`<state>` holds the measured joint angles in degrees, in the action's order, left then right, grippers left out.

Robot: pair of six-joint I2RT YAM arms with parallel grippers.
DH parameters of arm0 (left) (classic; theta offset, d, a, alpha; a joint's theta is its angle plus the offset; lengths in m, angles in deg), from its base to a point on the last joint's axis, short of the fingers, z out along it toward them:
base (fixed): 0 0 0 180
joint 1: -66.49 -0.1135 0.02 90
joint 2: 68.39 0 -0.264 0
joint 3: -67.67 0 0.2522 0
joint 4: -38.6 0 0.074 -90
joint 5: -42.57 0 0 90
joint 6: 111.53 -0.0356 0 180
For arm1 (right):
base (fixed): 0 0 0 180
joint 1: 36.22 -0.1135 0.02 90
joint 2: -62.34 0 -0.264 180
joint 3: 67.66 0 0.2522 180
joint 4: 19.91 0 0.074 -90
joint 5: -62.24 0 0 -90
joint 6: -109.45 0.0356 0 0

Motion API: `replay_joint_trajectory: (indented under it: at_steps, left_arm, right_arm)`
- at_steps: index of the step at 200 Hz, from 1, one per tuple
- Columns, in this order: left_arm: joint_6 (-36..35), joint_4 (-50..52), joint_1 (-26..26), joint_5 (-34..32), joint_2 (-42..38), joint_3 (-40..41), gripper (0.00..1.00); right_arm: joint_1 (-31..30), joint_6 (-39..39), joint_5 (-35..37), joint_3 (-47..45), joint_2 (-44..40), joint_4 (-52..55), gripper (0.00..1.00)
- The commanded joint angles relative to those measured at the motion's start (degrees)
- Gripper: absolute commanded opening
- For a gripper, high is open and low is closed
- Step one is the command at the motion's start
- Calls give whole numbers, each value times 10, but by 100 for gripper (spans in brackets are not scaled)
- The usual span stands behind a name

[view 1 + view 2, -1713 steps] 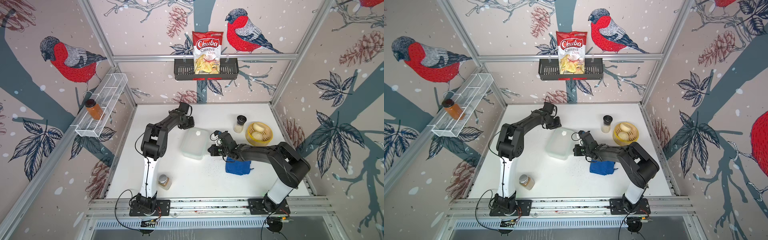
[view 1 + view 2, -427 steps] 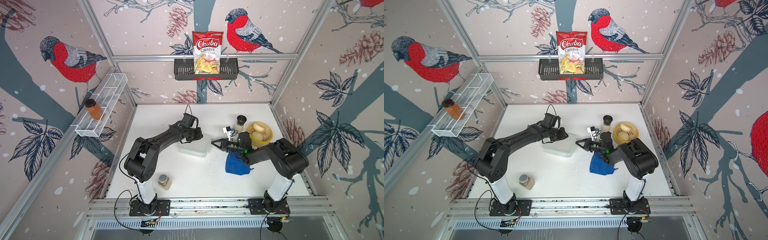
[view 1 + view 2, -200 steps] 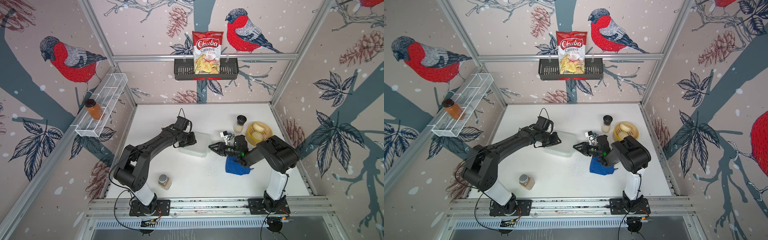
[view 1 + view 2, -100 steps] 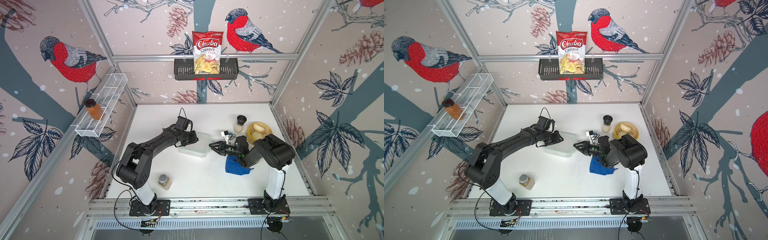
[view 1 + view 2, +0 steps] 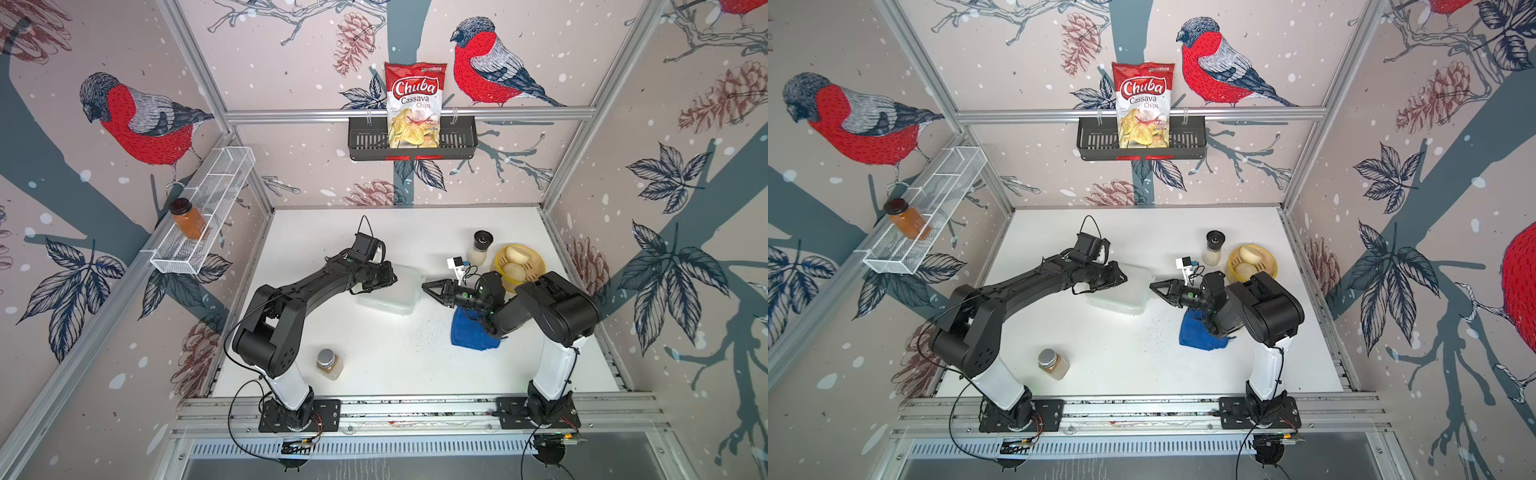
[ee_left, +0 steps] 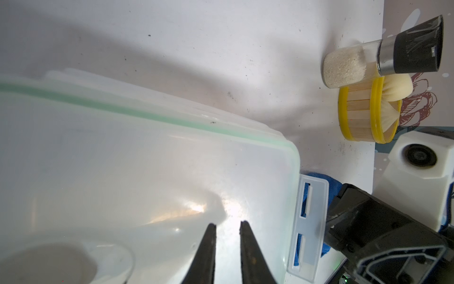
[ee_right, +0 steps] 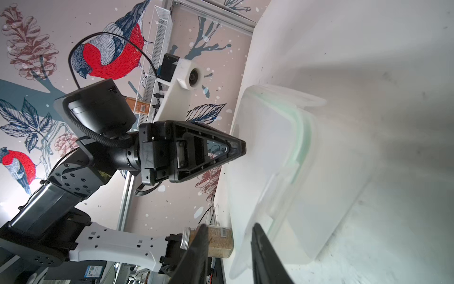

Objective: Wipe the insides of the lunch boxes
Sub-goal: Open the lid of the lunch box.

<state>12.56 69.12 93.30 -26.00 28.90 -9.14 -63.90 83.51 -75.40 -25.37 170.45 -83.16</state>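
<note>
Our right gripper (image 5: 424,286) has narrowed its jaws within the last second, though they are apart and empty. The crumpled blue cloth (image 5: 469,332) lies unused under its wrist. Just ahead, mid-way across the white table (image 5: 316,232), sits the rounded, translucent whitish plastic lunch box (image 5: 399,297). We cannot confirm that the gripper touches its end clip (image 6: 308,221). Beyond, our left gripper (image 5: 392,279), tips slightly parted, rests on the shut clear lid (image 6: 147,172). We judge that unlatching precedes wiping.

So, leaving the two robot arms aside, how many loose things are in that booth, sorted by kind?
Lunch box: 1
Jars and shakers: 3 (orange jar, silver-lidded jar, black-topped shaker)
Blue cloth: 1
Steamer basket of buns: 1
Chip bag: 1
Total: 7
</note>
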Motion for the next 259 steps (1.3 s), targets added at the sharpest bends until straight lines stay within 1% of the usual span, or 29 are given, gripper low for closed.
replay_joint_trajectory:
  at_steps: [1, 20, 41, 52, 92, 141, 158, 176, 223, 259]
  left_arm:
    - [-4, 89, 0, -36, 10, 6, 21]
    - [-5, 89, 0, -36, 12, 5, 21]
    - [-6, 89, 0, -36, 13, 6, 21]
    - [-6, 88, 0, -36, 12, 6, 21]
    - [-6, 86, 0, -36, 8, 11, 21]
    - [-6, 89, -1, -37, -1, 7, 20]
    - [-8, 98, -3, -42, -11, -6, 21]
    - [-10, 111, -9, -44, -24, -26, 25]
    - [-8, 129, -27, -61, -70, -68, 35]
    - [-14, 140, -37, -59, -81, -76, 37]
  right_arm:
    - [-6, -83, 23, 21, -21, 127, 26]
    - [-15, -150, 54, 45, -47, 249, 26]
    - [-19, -183, 76, 65, -63, 325, 24]
    - [-19, -186, 80, 69, -66, 333, 23]
    - [-23, -194, 90, 74, -64, 354, 10]
    - [-26, -192, 89, 82, -68, 359, 0]
    - [-28, -195, 85, 88, -79, 369, 0]
    - [-30, -200, 82, 98, -91, 389, 0]
    - [-31, -192, 68, 114, -114, 400, 0]
    - [-33, -206, 72, 141, -105, 444, 0]
